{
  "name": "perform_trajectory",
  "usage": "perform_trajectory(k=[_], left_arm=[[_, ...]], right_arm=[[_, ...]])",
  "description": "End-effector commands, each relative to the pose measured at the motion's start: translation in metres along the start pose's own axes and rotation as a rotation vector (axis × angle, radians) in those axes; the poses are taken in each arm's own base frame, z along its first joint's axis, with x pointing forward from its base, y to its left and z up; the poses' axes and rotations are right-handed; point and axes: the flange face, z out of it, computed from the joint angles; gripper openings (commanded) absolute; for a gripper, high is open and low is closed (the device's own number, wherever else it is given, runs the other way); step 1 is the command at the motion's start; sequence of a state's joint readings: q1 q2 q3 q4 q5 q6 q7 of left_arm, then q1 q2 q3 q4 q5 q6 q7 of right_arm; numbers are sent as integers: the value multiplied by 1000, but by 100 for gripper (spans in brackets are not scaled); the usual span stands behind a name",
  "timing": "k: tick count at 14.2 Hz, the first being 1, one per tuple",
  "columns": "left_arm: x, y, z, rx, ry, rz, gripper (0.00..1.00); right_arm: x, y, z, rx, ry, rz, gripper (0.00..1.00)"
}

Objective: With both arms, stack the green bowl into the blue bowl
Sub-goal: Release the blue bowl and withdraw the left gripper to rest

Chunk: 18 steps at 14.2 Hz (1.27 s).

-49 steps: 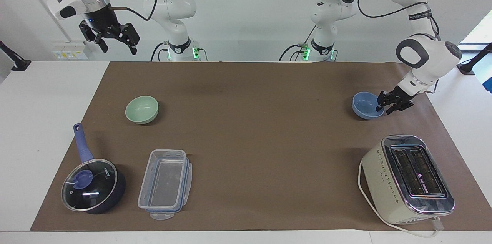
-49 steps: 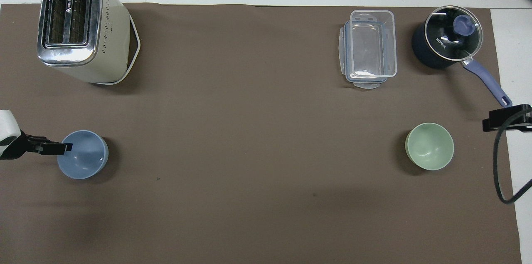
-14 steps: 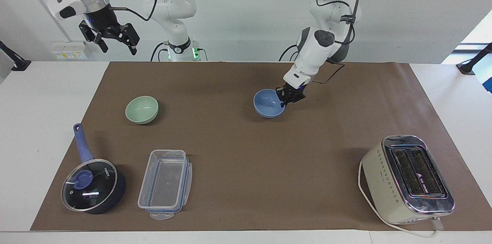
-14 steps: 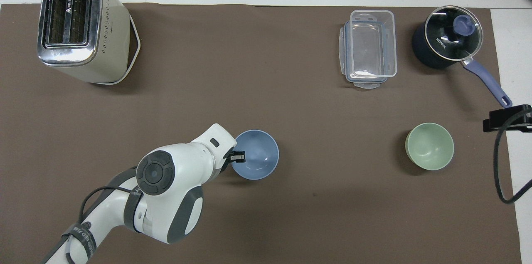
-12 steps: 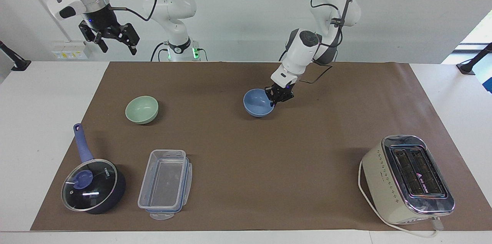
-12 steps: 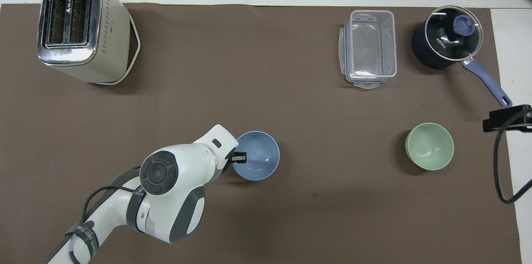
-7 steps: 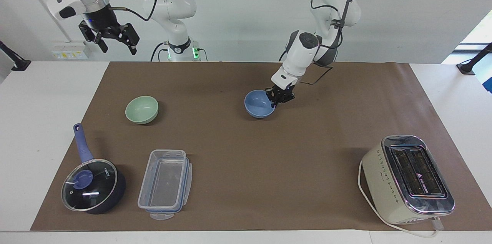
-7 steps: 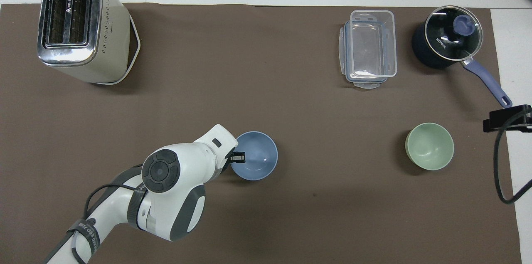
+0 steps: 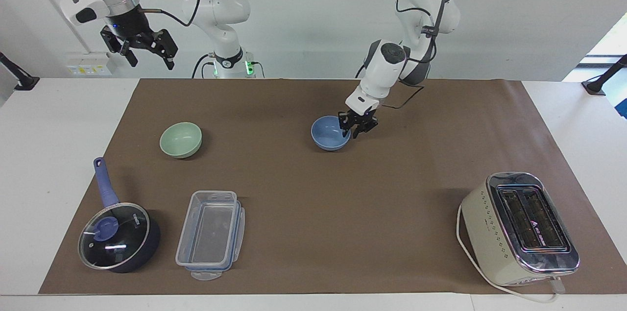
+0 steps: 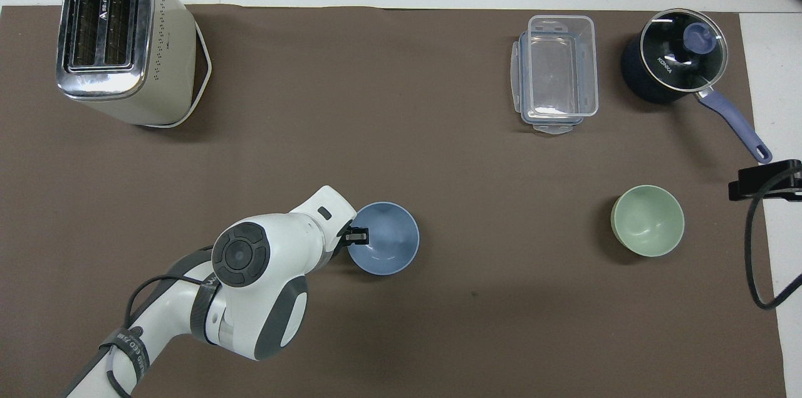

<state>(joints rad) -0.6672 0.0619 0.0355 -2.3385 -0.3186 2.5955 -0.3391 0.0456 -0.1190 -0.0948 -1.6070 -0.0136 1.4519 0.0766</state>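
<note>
1. Left gripper [image 9: 357, 131] is seen low at the middle of the facing view, at the rim of the blue bowl [image 9: 329, 135], with its fingers parted astride that rim and no longer pinched on it.
2. In the overhead view the same gripper [image 10: 356, 236] is placed at the bowl's edge, toward the lower middle of the frame, with the white forearm covering the area just beside it.
3. The blue bowl [image 10: 385, 238] is set upright on the brown mat [image 9: 303, 193], near the centre of the table.
4. Right gripper [image 9: 147, 54] is held high in the upper left of the facing view, over the table's edge, its fingers spread wide and nothing between them; this arm waits.
5. The green bowl [image 9: 180, 139] is found upright on the mat, left of centre in the facing view, well apart from the blue bowl.
6. A lidded saucepan [image 9: 117, 235] and a clear container [image 9: 210, 233] are seen at the lower left of the facing view.
7. A toaster [image 9: 520, 227] is seen at the lower right.
</note>
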Motion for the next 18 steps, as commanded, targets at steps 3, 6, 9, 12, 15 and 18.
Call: perform_trajectory(k=[3,6,9,12,15,18], left_arm=[[24,-19,-44,31,33,11,100],[41,-51,-88,136,28,74,100],[62,-92,-139,163,18,162,100],[91,-127,-199,177,-20,236,100],[113,-155,-264,189,-36,296,100],[125,-169,-325,250,-6,337,100]], right_arm=[[-7,5,2,9,-3,-15,100],[-7,6,1,9,0,-15,100],[-7,5,-1,15,0,-16,100],[-6,-1,-1,10,3,-29,100],[-1,1,2,13,31,-66,100],[14,19,36,-1,50,-90,100]])
